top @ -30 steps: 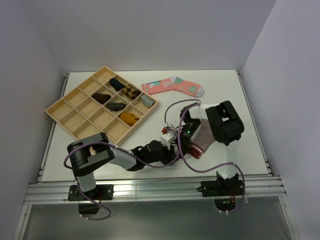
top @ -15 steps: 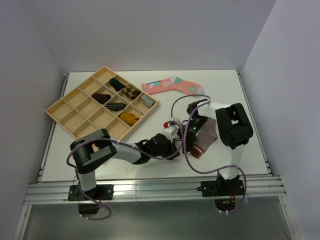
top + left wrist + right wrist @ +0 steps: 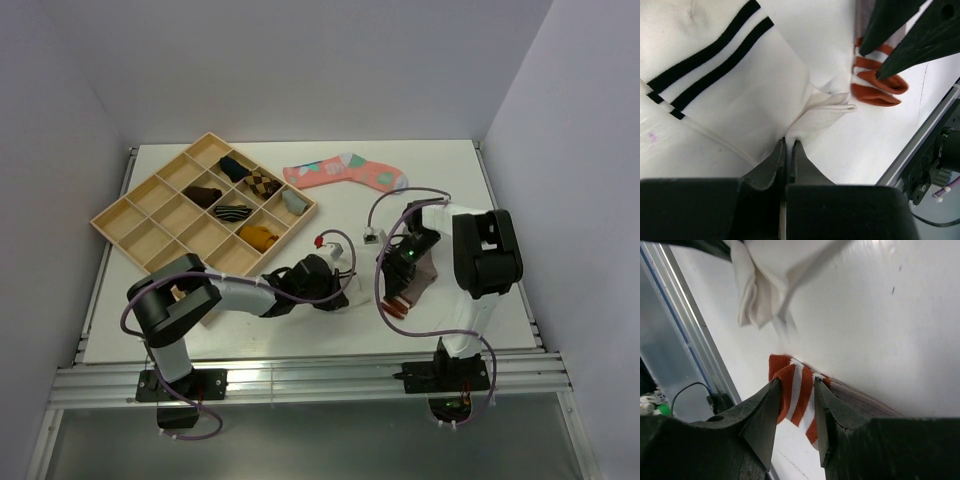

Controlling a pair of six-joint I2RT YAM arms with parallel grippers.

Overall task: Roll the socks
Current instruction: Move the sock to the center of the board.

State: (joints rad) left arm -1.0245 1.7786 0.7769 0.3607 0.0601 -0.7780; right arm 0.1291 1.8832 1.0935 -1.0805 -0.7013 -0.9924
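Socks, 2 of them, lie near the table's [image 3: 450, 190] front edge, the dark-striped white sock [image 3: 735, 95] left of the taupe sock [image 3: 423, 268]. The left gripper [image 3: 788, 146] is almost closed, pinching a fold of the white sock. The right gripper [image 3: 796, 385] is part open at the taupe sock's red-striped cuff [image 3: 802, 396]. Farther back sit a wooden tray [image 3: 118, 212] and a coral sock [image 3: 345, 172].
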